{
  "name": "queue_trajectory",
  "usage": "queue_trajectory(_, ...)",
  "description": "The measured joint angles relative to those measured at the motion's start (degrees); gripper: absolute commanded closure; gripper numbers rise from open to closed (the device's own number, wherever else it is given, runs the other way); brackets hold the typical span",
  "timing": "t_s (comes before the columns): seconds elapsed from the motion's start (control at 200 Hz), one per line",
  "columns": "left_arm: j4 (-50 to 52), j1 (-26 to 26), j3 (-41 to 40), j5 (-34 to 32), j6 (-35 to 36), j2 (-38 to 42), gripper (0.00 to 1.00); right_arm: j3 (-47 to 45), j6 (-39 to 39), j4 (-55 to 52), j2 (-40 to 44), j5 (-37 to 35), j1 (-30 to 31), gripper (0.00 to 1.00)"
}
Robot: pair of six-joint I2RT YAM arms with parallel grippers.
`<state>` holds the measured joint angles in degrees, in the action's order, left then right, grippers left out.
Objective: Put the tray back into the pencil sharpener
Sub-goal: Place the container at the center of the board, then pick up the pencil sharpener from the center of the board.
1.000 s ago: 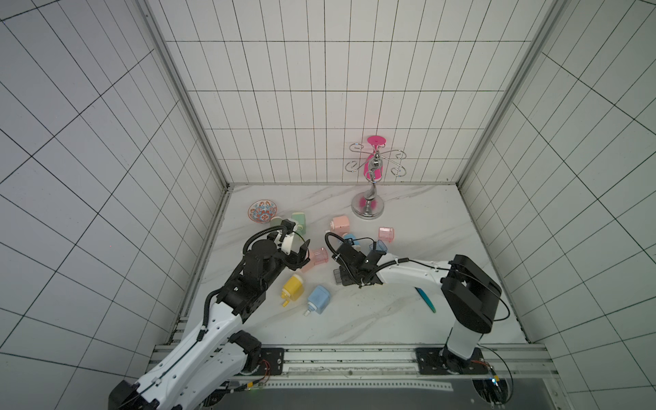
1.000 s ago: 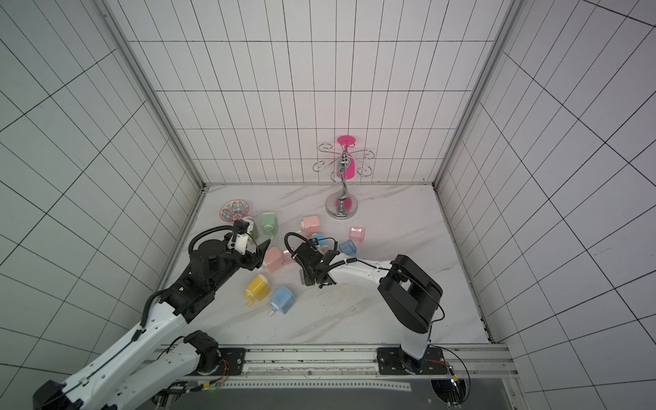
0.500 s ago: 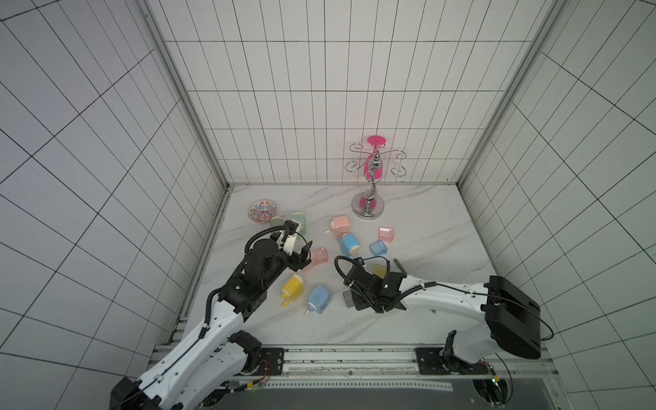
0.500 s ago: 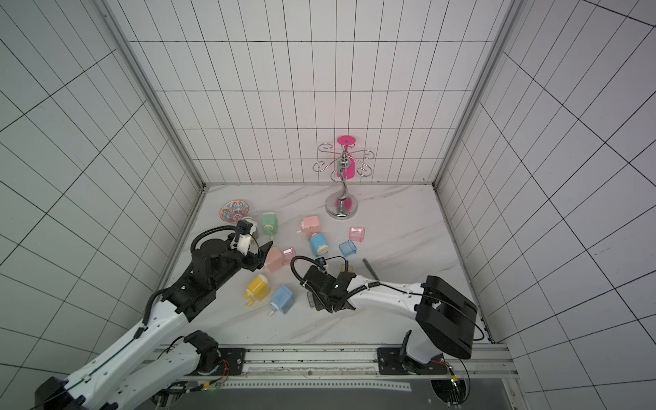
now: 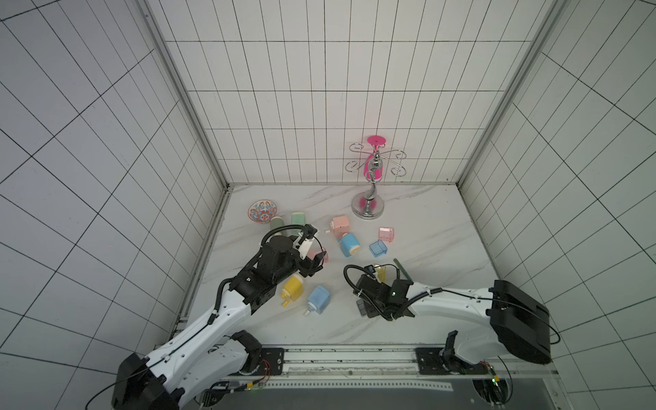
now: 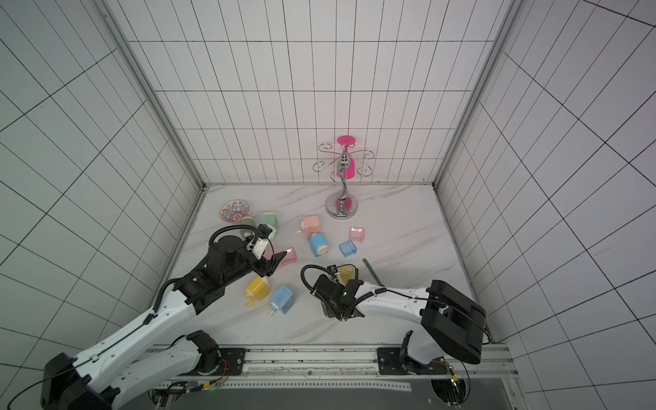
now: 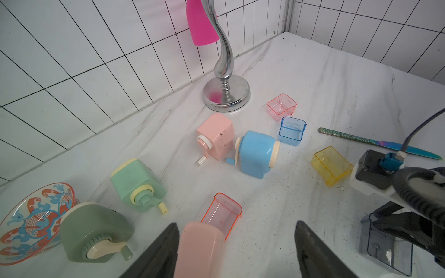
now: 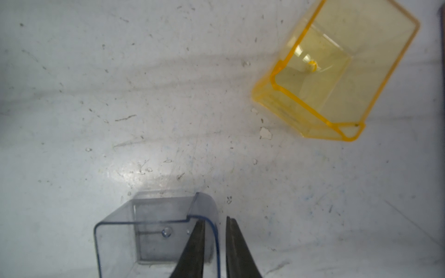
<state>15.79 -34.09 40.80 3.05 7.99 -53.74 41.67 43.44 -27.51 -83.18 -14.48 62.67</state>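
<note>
On the white marble-patterned tabletop, a pale pink plastic pencil sharpener is seen between the black fingers of the left gripper. A clear pink plastic tray is lodged only partway into its open end, with most of the tray protruding. The jaws of this gripper are spread wide: the sharpener body is set against one finger and a clear gap is left to the other, so nothing is clamped. The right gripper is lowered nearer the front of the table, apart from the left, at a smoky grey clear plastic tray that rests on the tabletop with its open side up. Its jaws are only slightly parted and are placed astride one wall of that tray, one finger inside and one outside. A sliver of table is visible between the wall and the outer finger, so the wall is not pinched. A clear yellow plastic tray is found near this gripper, untouched. Farther back, a sky-blue crank sharpener is stood just beside a second pink crank sharpener, with a clear blue tray and a second clear pink tray near them. A yellow sharpener and a light blue sharpener are laid near the left arm. A mint-green sharpener, a sage-green sharpener and a patterned ceramic bowl are grouped by the left wall. A chrome hook stand is set at the back.
</note>
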Motion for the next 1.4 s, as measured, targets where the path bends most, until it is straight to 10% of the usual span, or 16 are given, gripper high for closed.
queue_trajectory(0.44,17.6,-12.5,13.1,-3.9,3.1,-5.7,0.23,-4.5,0.5,-1.4,24.8,-2.7,-2.6,0.71)
queue_trajectory(0.9,37.0,-23.6,20.6,-7.7,4.6,-23.3,0.17,-7.9,0.7,-3.9,30.7,-3.6,-9.5,0.73)
queue_trajectory(1.399,46.2,-23.1,27.3,-14.0,-17.7,-35.5,0.09,-9.2,0.2,-5.7,34.1,-3.0,-11.0,0.73)
